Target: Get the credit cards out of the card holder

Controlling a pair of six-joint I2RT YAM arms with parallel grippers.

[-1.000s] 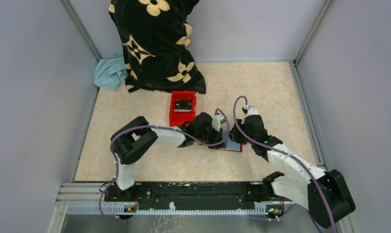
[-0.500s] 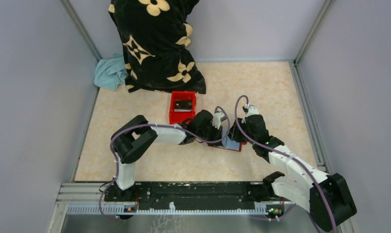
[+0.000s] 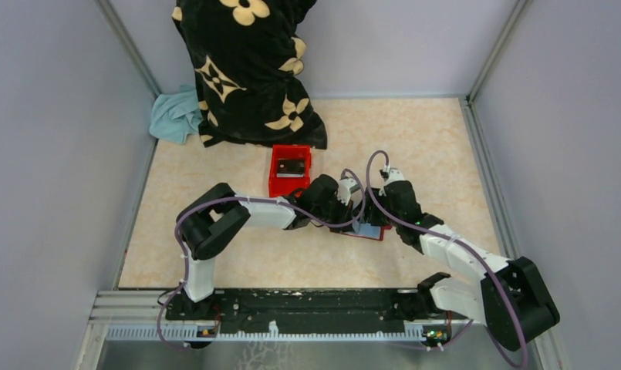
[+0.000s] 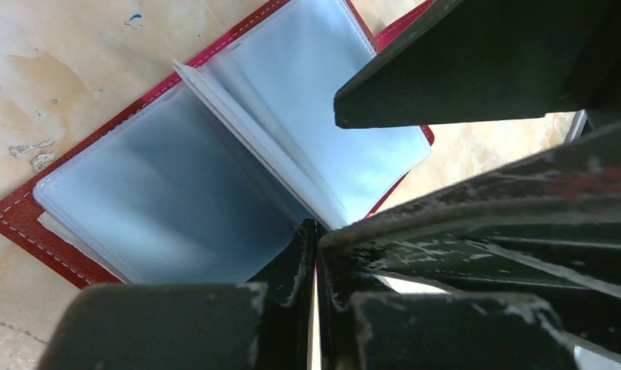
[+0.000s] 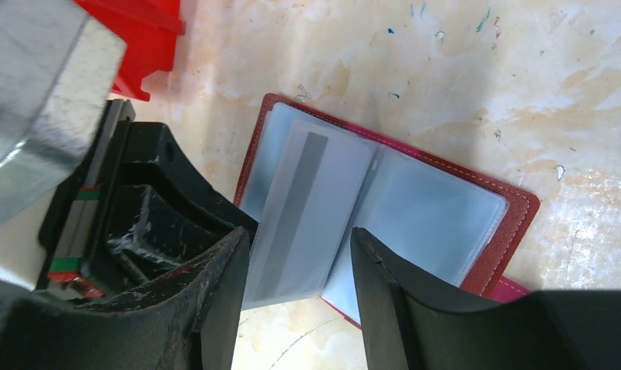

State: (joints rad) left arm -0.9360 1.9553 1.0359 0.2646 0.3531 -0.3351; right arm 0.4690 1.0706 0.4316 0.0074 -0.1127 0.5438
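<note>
Left arm: elbow folded back, forearm low, reaching right. Red box [image 3: 288, 190] sits just behind its wrist. I see the left gripper [image 4: 316, 231] clenched on one edge of the card holder [image 5: 446, 204], which lies open on the table [image 3: 415, 139] near the middle. 1 card [image 5: 303, 208], pale with a grey stripe, lies across the fold. I have the right gripper [image 5: 299, 239] straddling it, 1 finger on each side; I cannot tell if they press it. Right arm stretches low from its base. The table's right rail is well apart from the holder.
</note>
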